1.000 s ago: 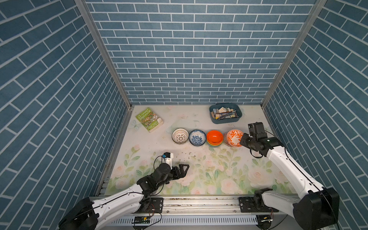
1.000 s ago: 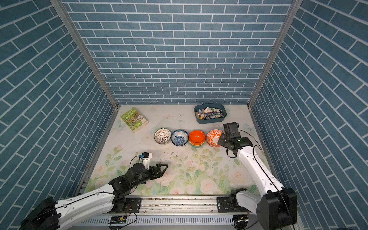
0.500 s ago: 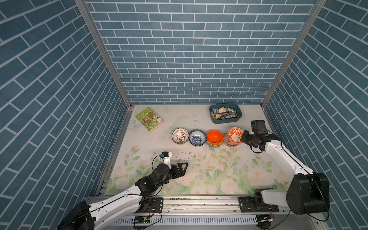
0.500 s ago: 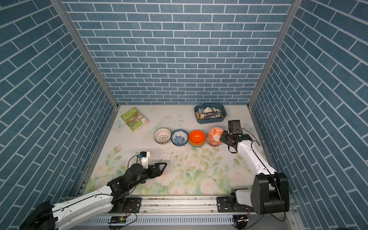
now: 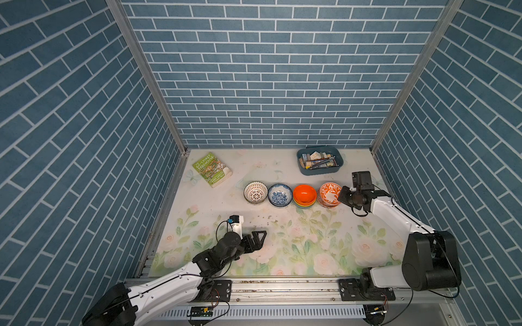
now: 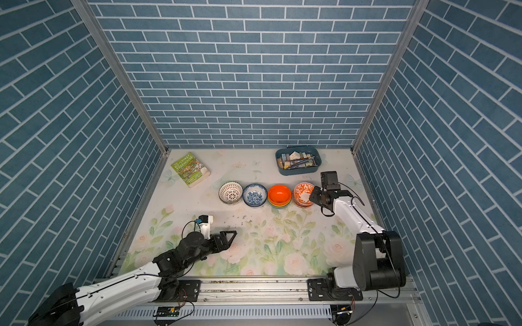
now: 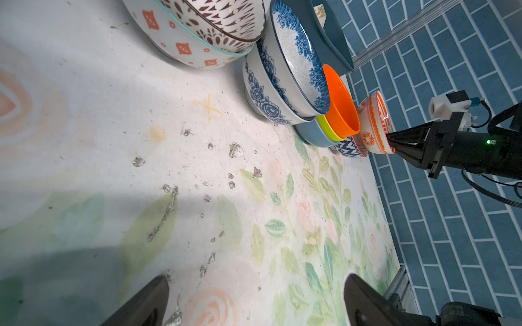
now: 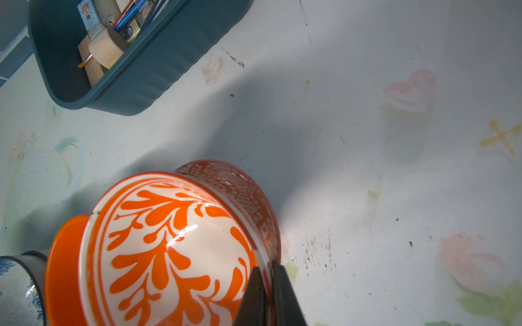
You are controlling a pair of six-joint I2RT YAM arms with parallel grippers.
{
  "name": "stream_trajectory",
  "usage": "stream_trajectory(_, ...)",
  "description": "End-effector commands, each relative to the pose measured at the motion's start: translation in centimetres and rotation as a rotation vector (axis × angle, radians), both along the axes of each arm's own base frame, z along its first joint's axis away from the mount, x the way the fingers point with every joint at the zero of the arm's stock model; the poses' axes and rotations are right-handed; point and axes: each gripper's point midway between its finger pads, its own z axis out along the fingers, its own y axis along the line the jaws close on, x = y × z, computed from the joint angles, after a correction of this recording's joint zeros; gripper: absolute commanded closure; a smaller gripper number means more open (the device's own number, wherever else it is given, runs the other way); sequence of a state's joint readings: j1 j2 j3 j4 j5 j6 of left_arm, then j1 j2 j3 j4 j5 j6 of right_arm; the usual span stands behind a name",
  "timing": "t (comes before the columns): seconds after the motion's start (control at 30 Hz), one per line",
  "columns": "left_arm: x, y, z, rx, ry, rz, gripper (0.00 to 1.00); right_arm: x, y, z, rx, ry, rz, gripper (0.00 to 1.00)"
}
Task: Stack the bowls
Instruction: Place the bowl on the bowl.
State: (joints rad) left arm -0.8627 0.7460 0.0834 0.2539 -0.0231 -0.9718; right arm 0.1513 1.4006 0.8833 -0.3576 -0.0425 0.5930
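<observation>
Evidently the right arm has swung its elbow round in the last second while the right tool has stayed clenched on the rim of the orange-patterned bowl, which has barely shifted at the right end of the row on the counter; it looks mid-seating, not yet let go. That bowl is glossy white with orange leaf sprays, tipped over a red-patterned bowl beneath it, just beside the plain orange bowl. The left tool hangs released, well apart.
</observation>
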Motion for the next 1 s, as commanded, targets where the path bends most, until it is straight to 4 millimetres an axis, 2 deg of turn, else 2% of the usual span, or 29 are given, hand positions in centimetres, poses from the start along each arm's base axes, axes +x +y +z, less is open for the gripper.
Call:
stream_trajectory(0.0, 0.1, 0.0, 0.0, 0.010, -0.018, 0.000, 0.00, 0.8, 0.4, -0.1, 0.006, -0.037, 0.027, 1.00)
stream_trajectory(0.2, 0.1, 0.0, 0.1, 0.010, -0.016, -0.001, 0.00, 0.9, 0.9, -0.9, -0.001, -0.022, 0.043, 1.00)
stream_trajectory(0.67, 0.1, 0.0, -0.1, 0.018, -0.012, -0.002, 0.00, 1.2, 1.4, -1.5, -0.016, -0.009, 0.048, 1.00)
stream_trajectory(0.97, 0.1, 0.1, -0.1, 0.017, -0.014, 0.002, 0.00, 1.0, 1.6, -1.2, -0.010, -0.009, 0.054, 0.69)
